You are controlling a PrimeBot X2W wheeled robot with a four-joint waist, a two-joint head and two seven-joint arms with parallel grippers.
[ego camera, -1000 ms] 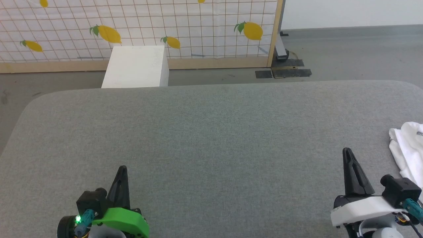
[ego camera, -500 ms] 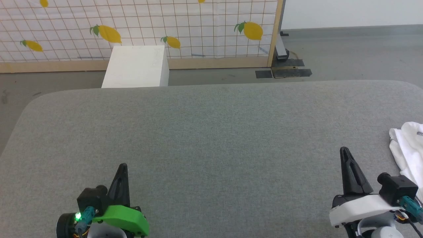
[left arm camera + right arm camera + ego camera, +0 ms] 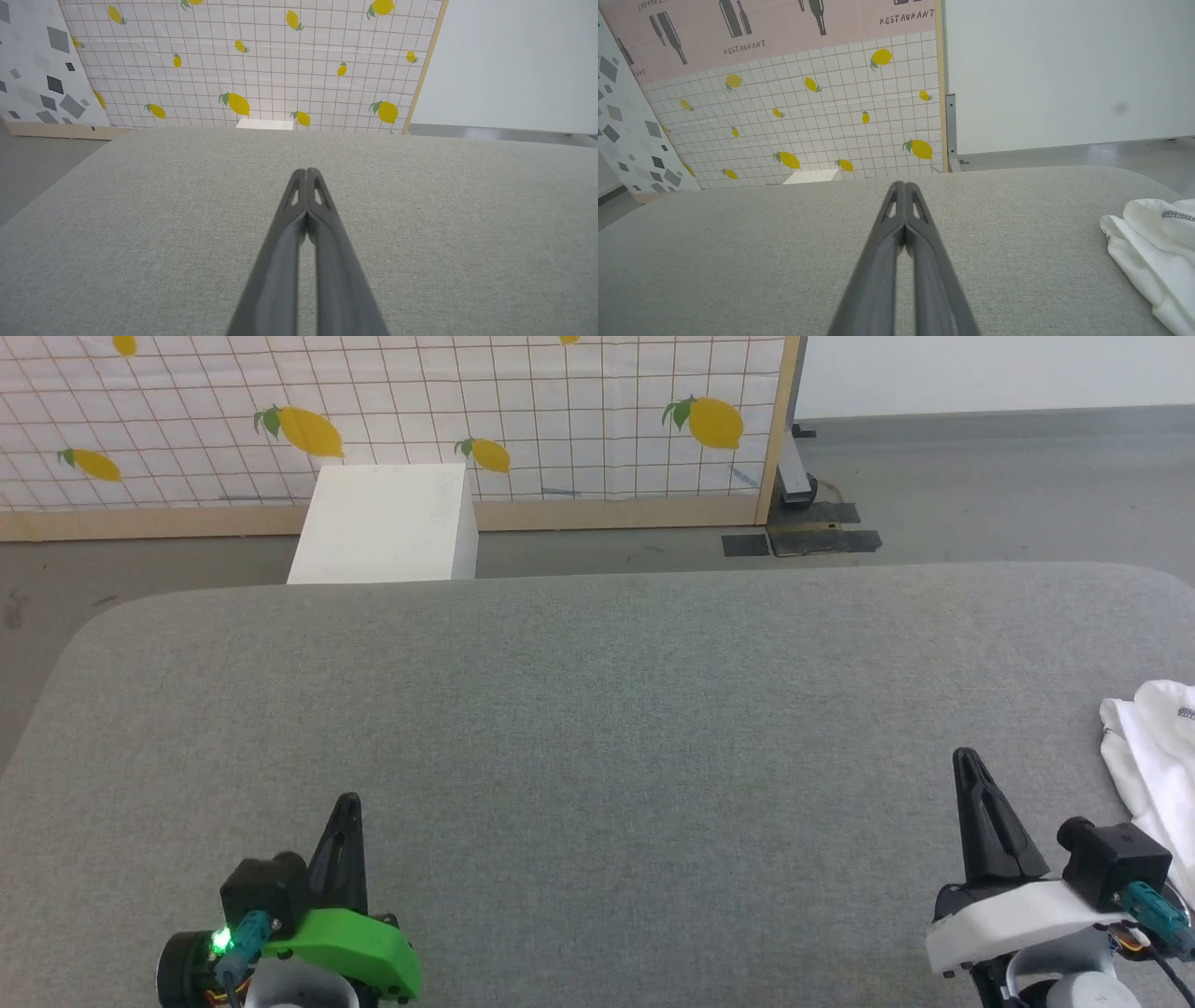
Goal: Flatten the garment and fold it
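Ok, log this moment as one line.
garment: crumpled, at right edge of table, untouched | left tool: shut, empty | right tool: shut, empty, apart from garment | step: flattening not begun

"RESTAURANT" on the pink panel (image 3: 775,25)

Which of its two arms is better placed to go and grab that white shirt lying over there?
The right. Its right claw, shut, sits near the shirt on the right side of the grey surface; the left claw, also shut, is far across it. It would need to open first.
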